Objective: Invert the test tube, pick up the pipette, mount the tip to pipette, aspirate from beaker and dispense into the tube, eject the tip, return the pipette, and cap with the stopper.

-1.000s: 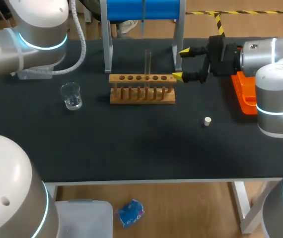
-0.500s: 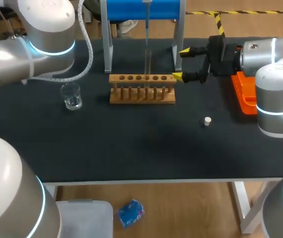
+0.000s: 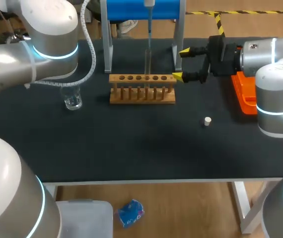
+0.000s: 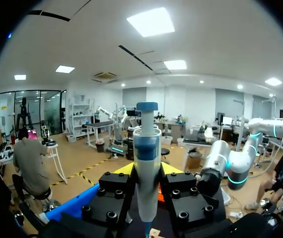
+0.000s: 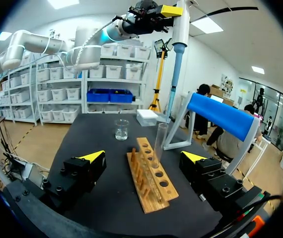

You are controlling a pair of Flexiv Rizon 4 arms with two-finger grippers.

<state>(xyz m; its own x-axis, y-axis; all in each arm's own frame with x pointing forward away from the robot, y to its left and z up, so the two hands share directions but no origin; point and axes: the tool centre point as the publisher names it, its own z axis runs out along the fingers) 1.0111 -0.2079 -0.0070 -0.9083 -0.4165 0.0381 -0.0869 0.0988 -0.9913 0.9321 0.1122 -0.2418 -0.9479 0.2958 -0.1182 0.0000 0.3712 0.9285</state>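
A laboratory, shown by the test-tube rack (image 3: 142, 88), glass beaker (image 3: 72, 96) and pipette (image 5: 179, 29).

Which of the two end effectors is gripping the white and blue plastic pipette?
The left end effector: its fingers clamp the pipette above the wooden test tube rack. The right end effector stands open and empty beside that rack.

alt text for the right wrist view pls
The open right gripper faces a wooden test tube rack holding an upright clear glass test tube. Above the tube, the left gripper holds a blue and white pipette; a glass beaker stands beyond the rack.
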